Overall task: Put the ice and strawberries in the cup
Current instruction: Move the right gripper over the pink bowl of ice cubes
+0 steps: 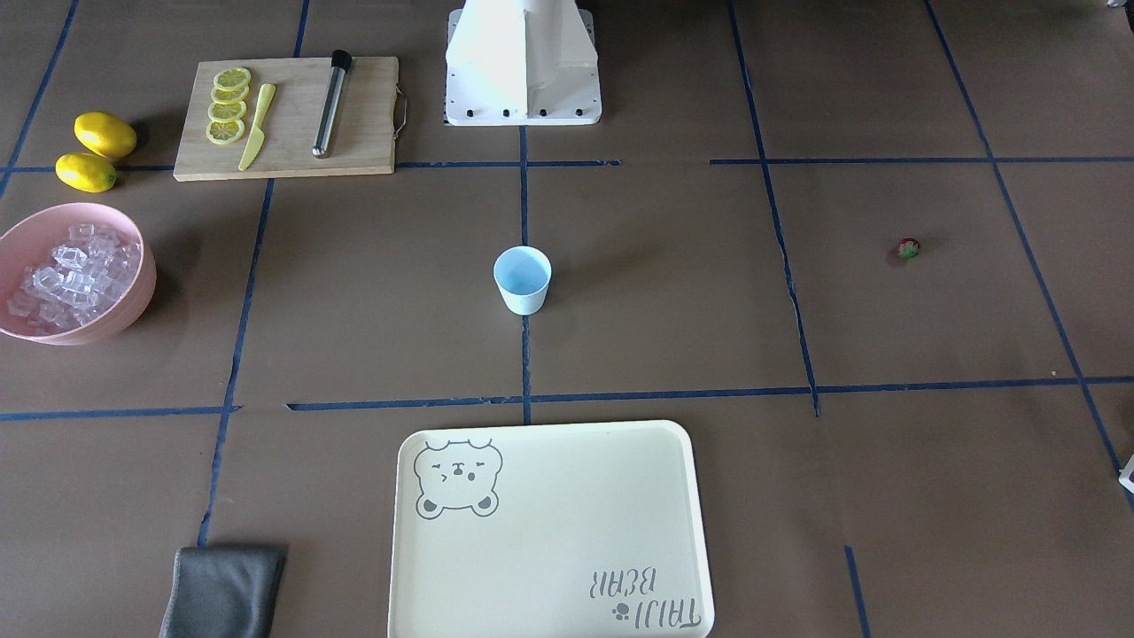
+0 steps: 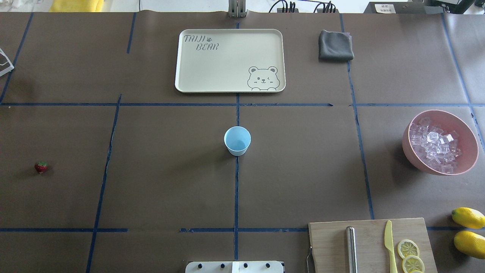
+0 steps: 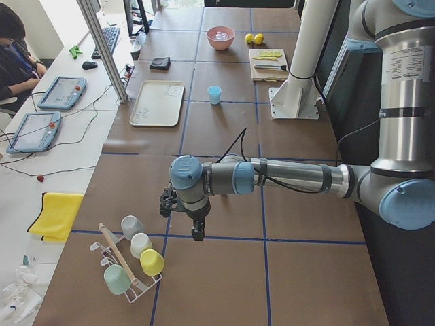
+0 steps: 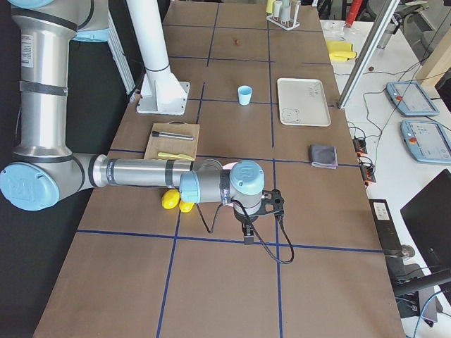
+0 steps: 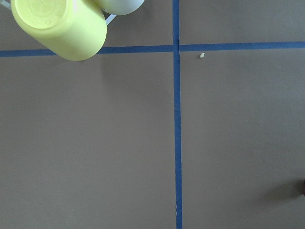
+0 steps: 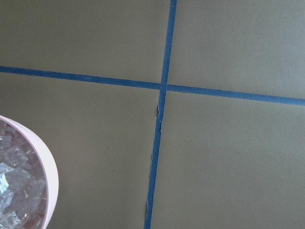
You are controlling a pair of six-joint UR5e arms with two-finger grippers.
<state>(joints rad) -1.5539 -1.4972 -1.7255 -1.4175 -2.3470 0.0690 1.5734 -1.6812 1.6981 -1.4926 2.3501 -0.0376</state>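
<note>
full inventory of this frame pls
cup: 1, light blue, table centre, empty
strawberry: 1, red, bare table on robot's left
ice: many, clear, in bowl
bowl: 1, pink, robot's right
lemons: 2, yellow, beside cutting board
cutting board: 1, wood, near robot, right side
lemon slices: 4, yellow, on board
knife: 1, yellow, on board
metal rod: 1, silver, black tip, on board
tray: 1, cream, far side, empty
cloth: 1, grey, beside tray
rack cups: 4, grey, white, yellow, green, table's left end
person: 1, dark top, side desk
left gripper: 1, black, above table by rack cups, state unclear
right gripper: 1, black, above table beside bowl, state unclear
</note>
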